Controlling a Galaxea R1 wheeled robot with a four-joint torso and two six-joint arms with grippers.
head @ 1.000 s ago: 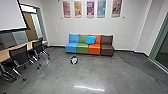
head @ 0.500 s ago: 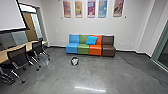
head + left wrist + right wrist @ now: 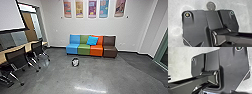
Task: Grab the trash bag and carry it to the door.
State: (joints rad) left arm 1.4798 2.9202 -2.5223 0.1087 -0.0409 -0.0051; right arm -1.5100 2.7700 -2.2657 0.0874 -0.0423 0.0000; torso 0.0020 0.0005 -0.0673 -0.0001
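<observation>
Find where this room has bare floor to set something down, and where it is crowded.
Smooth grey floor lies open between the small, round black-and-white object and the black mesh-backed chairs, and in front of the multicoloured sofa. It is crowded at left, where chairs line the pale wooden table.

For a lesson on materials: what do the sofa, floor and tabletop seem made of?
Sofa: probably leather or vinyl, with smooth, evenly coloured panels. Floor: likely polished concrete; mottled grey, with a glossy streak of reflected light. Tabletop: pale tan, perhaps wood or laminate.
</observation>
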